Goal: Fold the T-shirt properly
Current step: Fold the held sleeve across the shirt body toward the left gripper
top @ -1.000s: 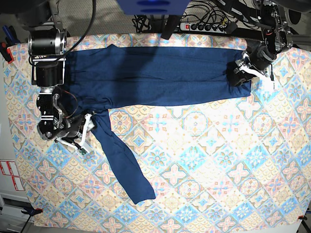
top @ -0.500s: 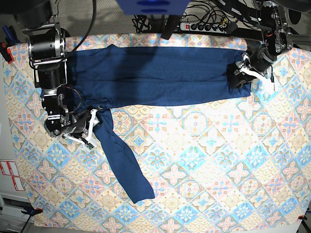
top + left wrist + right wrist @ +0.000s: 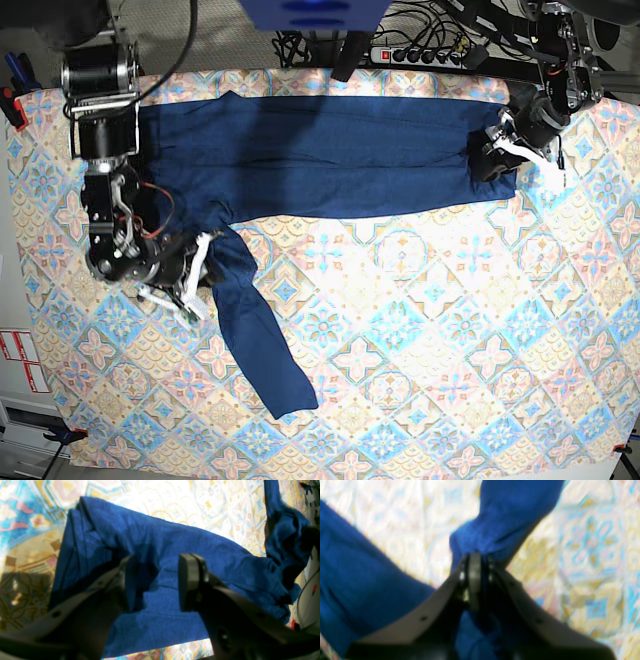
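The T-shirt [image 3: 320, 155], plain navy with long sleeves, lies flat across the far part of the table. One sleeve [image 3: 255, 340] runs down toward the front. My right gripper [image 3: 200, 268] is at the top of that sleeve, near the armpit. In the right wrist view that gripper [image 3: 475, 562] is shut on a pinch of sleeve fabric [image 3: 510, 510]. My left gripper [image 3: 492, 152] sits on the shirt's right end. In the left wrist view the gripper [image 3: 156, 585] is open, its fingers [image 3: 190, 582] apart over bunched blue fabric [image 3: 162, 540].
A pastel tile-patterned tablecloth [image 3: 450, 330] covers the table. A power strip [image 3: 420, 55] and cables lie past the far edge. White labels [image 3: 20, 360] are on the floor at the left.
My right gripper slid right onto the top of the sleeve and shut on it, nudging the sleeve's upper part rightward. The left gripper has stayed in place.
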Controlling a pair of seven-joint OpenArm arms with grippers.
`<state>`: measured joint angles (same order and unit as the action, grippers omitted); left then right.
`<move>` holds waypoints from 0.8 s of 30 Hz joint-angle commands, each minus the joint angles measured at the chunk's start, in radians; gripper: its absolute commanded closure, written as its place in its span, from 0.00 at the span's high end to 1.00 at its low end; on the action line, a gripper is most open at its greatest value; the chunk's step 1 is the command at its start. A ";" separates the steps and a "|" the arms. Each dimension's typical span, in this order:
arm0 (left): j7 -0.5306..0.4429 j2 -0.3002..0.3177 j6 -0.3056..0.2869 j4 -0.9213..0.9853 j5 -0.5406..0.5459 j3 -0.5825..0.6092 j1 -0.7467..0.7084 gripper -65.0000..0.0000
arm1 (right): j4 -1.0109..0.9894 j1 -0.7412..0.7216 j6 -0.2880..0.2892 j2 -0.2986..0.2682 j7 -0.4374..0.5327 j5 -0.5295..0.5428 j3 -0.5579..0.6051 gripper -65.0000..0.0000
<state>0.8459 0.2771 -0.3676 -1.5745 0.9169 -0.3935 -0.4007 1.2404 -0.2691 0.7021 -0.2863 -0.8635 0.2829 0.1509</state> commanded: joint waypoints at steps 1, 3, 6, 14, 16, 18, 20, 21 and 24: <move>-0.014 0.011 -0.009 -0.013 0.017 -0.005 0.001 0.39 | 0.058 -0.015 -0.004 -0.018 0.002 0.009 -0.030 0.00; -0.014 0.011 -0.009 -0.013 0.017 -0.005 0.001 0.39 | 0.134 0.029 -0.004 -0.017 -0.036 0.009 -0.061 0.00; -0.014 0.011 -0.009 -0.013 0.017 -0.005 0.001 0.39 | 0.247 0.101 -0.004 -0.015 -0.076 0.009 -0.076 0.00; -0.014 0.009 -0.009 -0.013 0.017 -0.003 0.001 0.39 | 0.516 0.342 -0.004 -0.009 -0.084 0.011 -0.075 0.00; -0.014 0.009 -0.009 -0.013 0.017 -0.003 0.001 0.39 | 0.572 0.396 -0.004 0.015 -0.082 0.011 -0.072 0.00; -0.014 0.009 -0.009 -0.013 0.017 -0.003 0.001 0.39 | 0.619 0.443 -0.004 0.045 -0.082 0.011 -0.067 0.00; -0.014 0.009 -0.009 -0.013 0.017 -0.003 0.001 0.39 | 0.643 0.477 -0.004 0.065 -0.082 0.011 -0.058 0.00; -0.014 0.009 -0.009 -0.013 0.017 -0.003 0.001 0.39 | 0.646 0.491 -0.004 0.080 -0.082 0.017 -0.041 0.00; -0.014 0.009 -0.009 -0.013 0.017 -0.003 0.001 0.39 | 0.652 0.512 -0.004 0.091 -0.082 0.043 0.008 0.00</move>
<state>0.8455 0.2768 -0.3679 -1.5726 0.9176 -0.3904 -0.4011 1.8706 0.2523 0.6952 -0.1928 -0.9661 0.3084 0.1616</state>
